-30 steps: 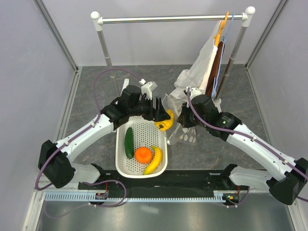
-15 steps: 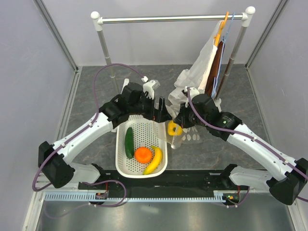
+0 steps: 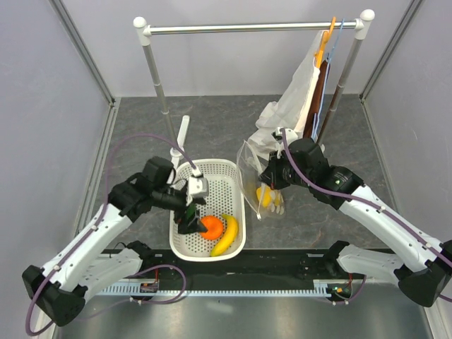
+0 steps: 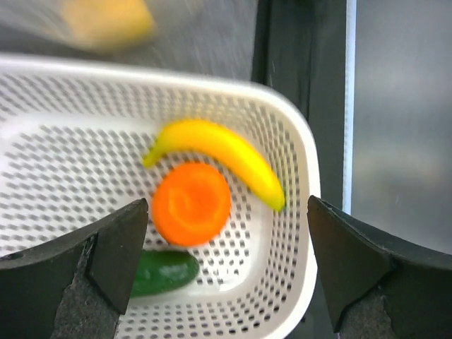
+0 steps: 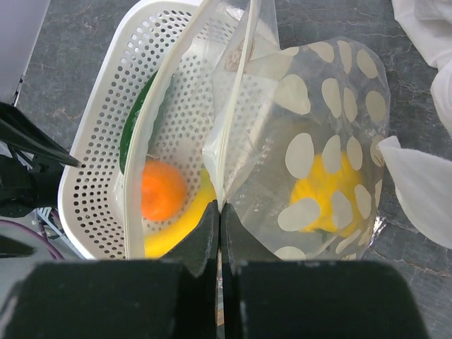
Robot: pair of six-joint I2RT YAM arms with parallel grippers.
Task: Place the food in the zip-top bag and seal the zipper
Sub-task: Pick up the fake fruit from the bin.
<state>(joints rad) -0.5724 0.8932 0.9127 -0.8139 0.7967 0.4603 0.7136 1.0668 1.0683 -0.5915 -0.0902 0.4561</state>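
Though obscure overhead, cucumber (image 4: 164,272) wrist-visible.

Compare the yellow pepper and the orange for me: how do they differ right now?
The yellow pepper sits inside the dotted bag; the orange lies in the white basket. The pepper is alone in there; the orange has the banana against it and the cucumber beside it. The pepper's bag is pinched by the shut right pincer; the orange lies under the open left pincer. Neither is gripped directly.
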